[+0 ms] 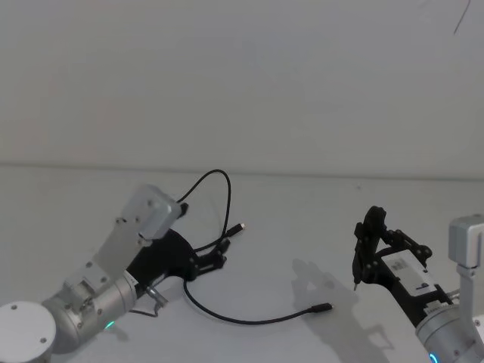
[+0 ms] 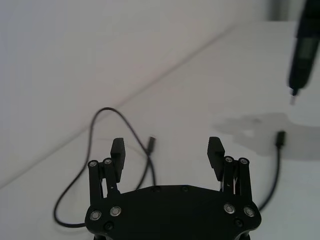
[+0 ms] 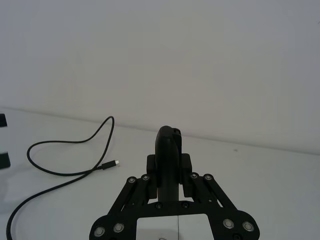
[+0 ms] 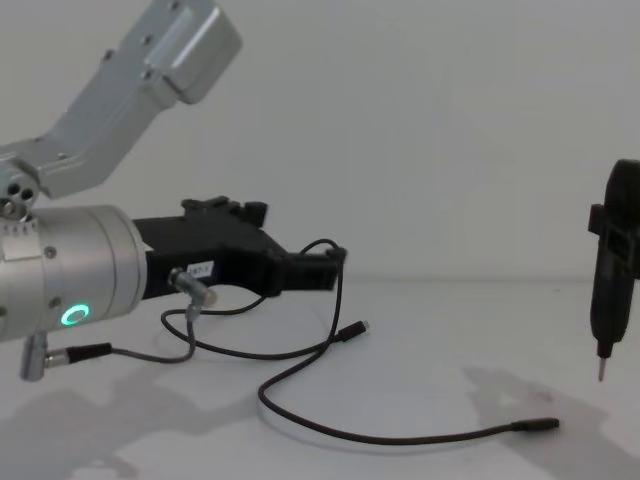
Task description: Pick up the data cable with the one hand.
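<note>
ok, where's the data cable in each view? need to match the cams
Head: data cable lower centre, beside the open left gripper.
Chest: cable low centre, on the table.
Left wrist: cable loops just past the gripper's fingers.
Right wrist: cable on the table, off to the tool's side.
Landmark: black tool clamped in the right gripper, in all four.

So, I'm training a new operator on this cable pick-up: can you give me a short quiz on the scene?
1. True or false: the left tool has shut on the data cable.
2. What does the right tool hold? A) a slim black rod with a metal tip B) a cable plug C) nothing
3. Fill in: the cable plug nearer the right tool lies on the white ___.
Key: 1 false, it is open; 2 A; 3 table.
</note>
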